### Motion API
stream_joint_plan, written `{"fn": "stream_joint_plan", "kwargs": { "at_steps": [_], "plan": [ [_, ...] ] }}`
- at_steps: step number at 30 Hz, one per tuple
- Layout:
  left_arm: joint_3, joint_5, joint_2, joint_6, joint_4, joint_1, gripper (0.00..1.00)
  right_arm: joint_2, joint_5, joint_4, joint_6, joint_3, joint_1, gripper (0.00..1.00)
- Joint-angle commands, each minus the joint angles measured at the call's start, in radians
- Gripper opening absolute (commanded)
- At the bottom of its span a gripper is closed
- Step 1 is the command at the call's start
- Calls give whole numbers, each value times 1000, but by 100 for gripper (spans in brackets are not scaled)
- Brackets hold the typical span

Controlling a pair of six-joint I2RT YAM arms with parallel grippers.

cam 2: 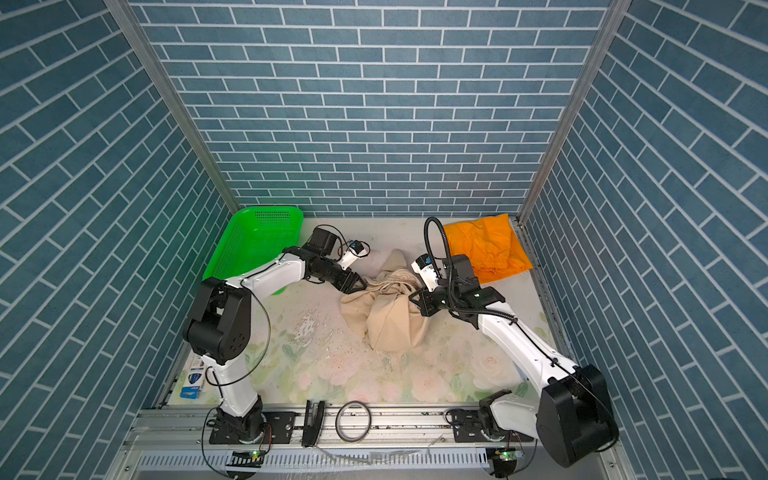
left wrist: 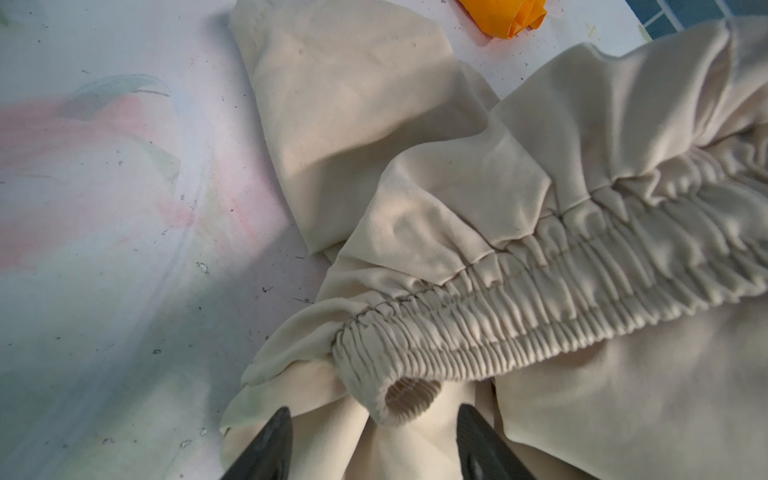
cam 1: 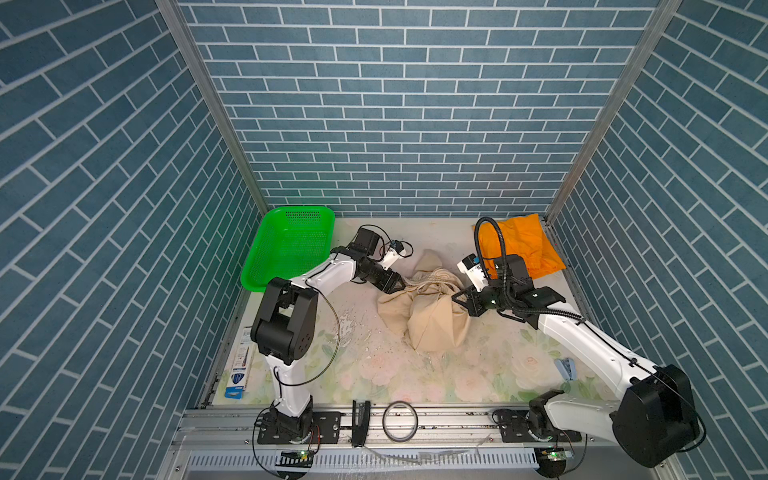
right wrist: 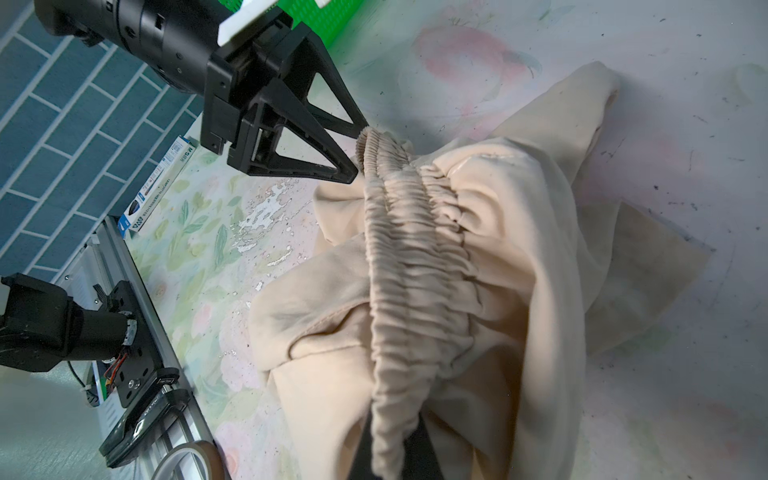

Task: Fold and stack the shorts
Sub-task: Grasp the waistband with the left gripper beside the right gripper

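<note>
Beige shorts (cam 1: 432,316) lie crumpled on the worktop (cam 1: 374,365) in both top views, orange shorts (cam 1: 523,241) far right. Left wrist: left tool (left wrist: 374,415) gapes astride the waistband (left wrist: 540,299) end. Right wrist: right tool (right wrist: 395,440) pinches the waistband; we fear the left closing short, missing it.

Beige shorts (left wrist: 415,137), gathered waistband (left wrist: 540,299) end between spread tips of the left claw (left wrist: 374,415).
</note>
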Motion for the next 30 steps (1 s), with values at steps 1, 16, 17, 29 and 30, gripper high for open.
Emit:
{"fn": "stream_joint_plan", "kwargs": {
  "at_steps": [1, 16, 17, 29, 30],
  "plan": [
    [29, -1, 29, -15, 20, -5, 59, -13, 2, 23, 17, -14, -4, 0],
    [132, -84, 93, -42, -31, -52, 0, -28, 60, 16, 18, -31, -5, 2],
    [148, -120, 86, -44, -57, -53, 0, -32, 80, 9, 16, -29, -5, 2],
    [486, -370, -72, -138, -446, -52, 0, -35, 208, -158, -73, 136, -4, 0],
    [520, -391, -87, -148, -481, -53, 0, -37, 208, -178, -86, 168, -4, 0]
  ]
}}
